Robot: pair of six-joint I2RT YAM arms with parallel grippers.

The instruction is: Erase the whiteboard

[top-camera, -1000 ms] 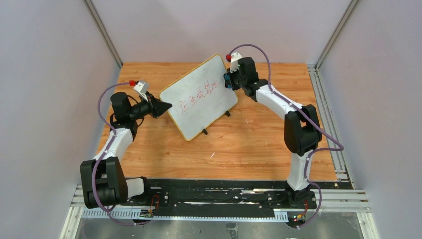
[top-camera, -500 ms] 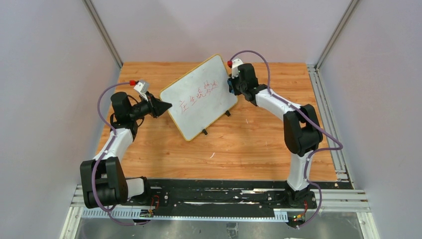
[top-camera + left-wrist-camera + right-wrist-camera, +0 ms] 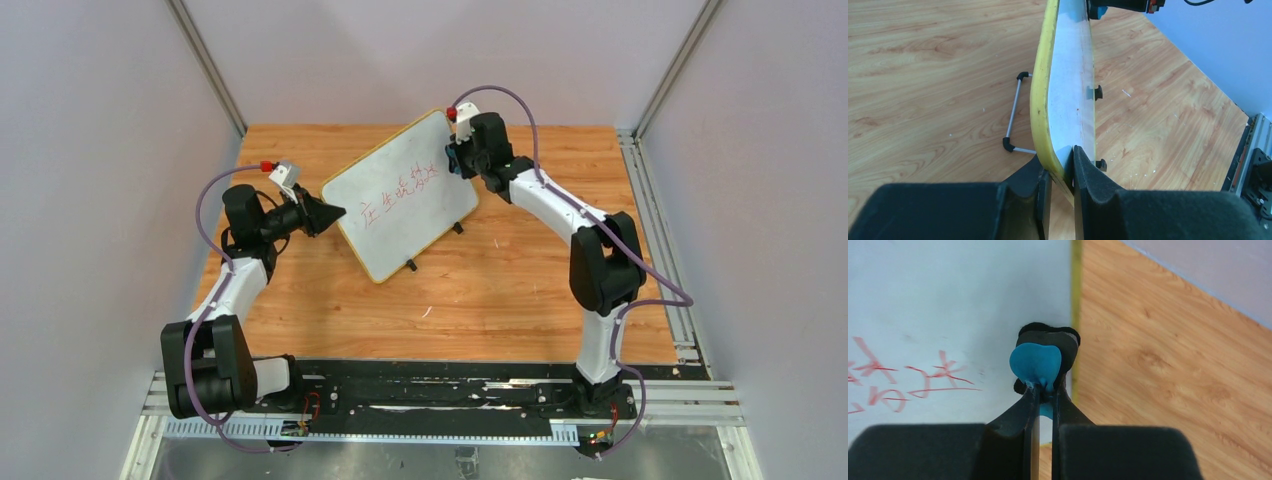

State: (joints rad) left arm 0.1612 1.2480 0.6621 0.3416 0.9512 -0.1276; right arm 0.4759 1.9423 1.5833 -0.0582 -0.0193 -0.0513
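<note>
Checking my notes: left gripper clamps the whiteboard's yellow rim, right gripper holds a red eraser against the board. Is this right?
No. The eraser held by the right gripper is blue; the right wrist view shows it. The rest holds.

One whiteboard (image 3: 400, 195) stands toward the far edge of the table (image 3: 500, 290) on two black feet (image 3: 410, 266) (both along its lower rim). There is one blue eraser (image 3: 1035, 362), one wire prop (image 3: 1013, 115), one left gripper (image 3: 1060, 167) and one right gripper (image 3: 1045, 390).
</note>
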